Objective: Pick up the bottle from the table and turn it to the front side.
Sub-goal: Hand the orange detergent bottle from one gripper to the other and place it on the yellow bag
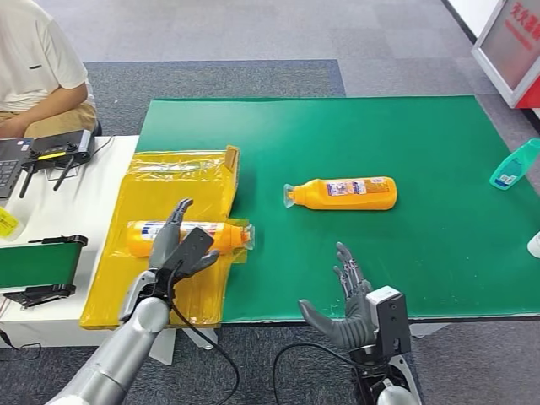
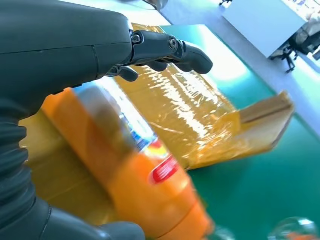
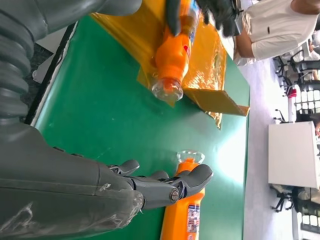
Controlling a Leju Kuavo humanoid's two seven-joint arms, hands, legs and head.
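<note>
Left hand (image 1: 173,250) curls over the lying orange bottle (image 1: 219,236).

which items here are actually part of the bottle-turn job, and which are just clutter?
Job:
- orange bottle on the yellow sheet, left hand over it
- orange bottle on the green mat
- right hand, open, holding nothing

Clutter:
- yellow sheet
- teal bottle at the mat's far right
- laptop
- small conveyor
</note>
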